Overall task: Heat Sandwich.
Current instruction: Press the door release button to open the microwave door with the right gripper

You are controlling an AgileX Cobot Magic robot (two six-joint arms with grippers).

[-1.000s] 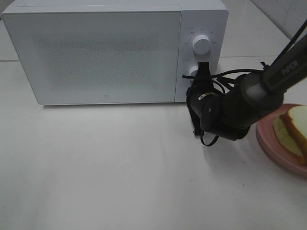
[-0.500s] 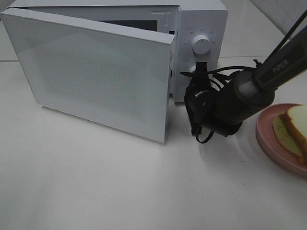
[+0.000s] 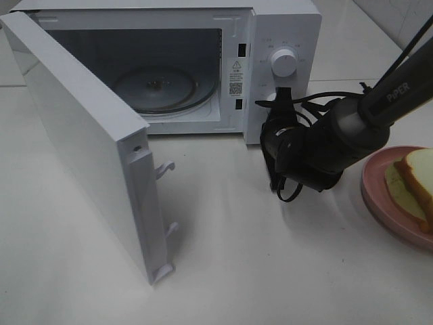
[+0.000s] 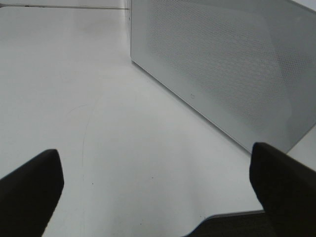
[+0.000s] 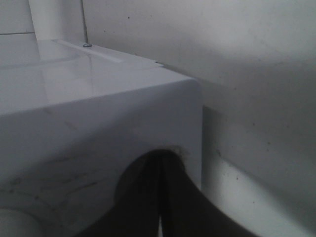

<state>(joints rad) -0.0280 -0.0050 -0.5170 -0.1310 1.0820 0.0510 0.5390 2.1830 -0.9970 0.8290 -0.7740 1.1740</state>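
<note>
The sandwich (image 3: 418, 177), white bread with an orange-brown crust, lies on a pink plate (image 3: 371, 193) at the right edge of the exterior high view. The white microwave (image 3: 284, 27) stands at the back with its door (image 3: 81, 135) swung wide open to the left, showing the glass turntable (image 3: 159, 88). My right gripper (image 3: 281, 96) is shut, empty, with its tips at the control panel beside the lower knob. In the right wrist view its shut fingers (image 5: 159, 207) press against the microwave's white front. My left gripper (image 4: 158, 197) is open, empty, facing the door's outer face (image 4: 222, 64).
The upper knob (image 3: 284, 63) sits above my right gripper. The open door reaches far forward over the left part of the white tabletop (image 3: 257, 271). The right arm and its cables (image 3: 318, 152) lie between microwave and plate.
The microwave door has swung from shut to wide open toward the left. My right gripper has stayed shut at the control panel, shifting only slightly.
</note>
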